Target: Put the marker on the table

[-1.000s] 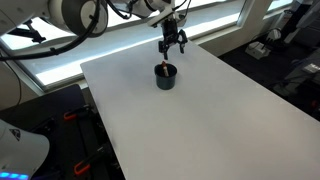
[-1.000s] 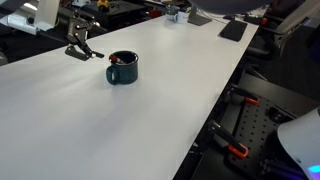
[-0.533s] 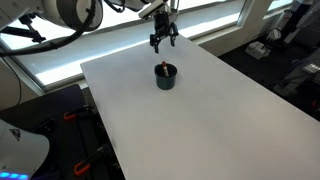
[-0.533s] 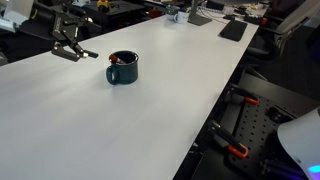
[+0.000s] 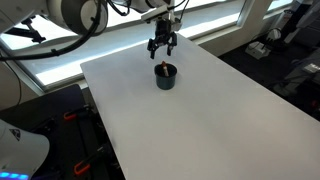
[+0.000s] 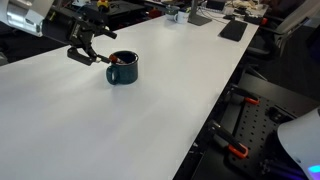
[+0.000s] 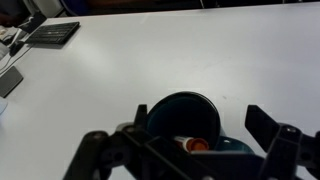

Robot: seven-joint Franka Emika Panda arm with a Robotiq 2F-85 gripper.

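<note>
A dark teal mug (image 5: pixel 165 77) (image 6: pixel 122 69) (image 7: pixel 185 120) stands on the white table (image 5: pixel 200 120) (image 6: pixel 120 120) (image 7: pixel 200 50). The marker stands inside the mug, and its reddish-orange end (image 5: pixel 162 68) (image 6: pixel 116 61) (image 7: pixel 195 144) and part of its white body show at the rim. My gripper (image 5: pixel 163 50) (image 6: pixel 90 56) (image 7: pixel 200 122) hangs open just above the mug, on its far side in an exterior view. In the wrist view its two fingers straddle the mug's opening, with nothing held between them.
A flat dark device (image 7: pixel 55 33) (image 6: pixel 232 30) and small items lie at one end of the table. Window ledges and black equipment with orange clamps (image 6: pixel 235 150) border the table's edges.
The open gripper pulled up and away from the mug half a second ago, then came back down closer to the mug's rim. Mug and marker have not moved.
</note>
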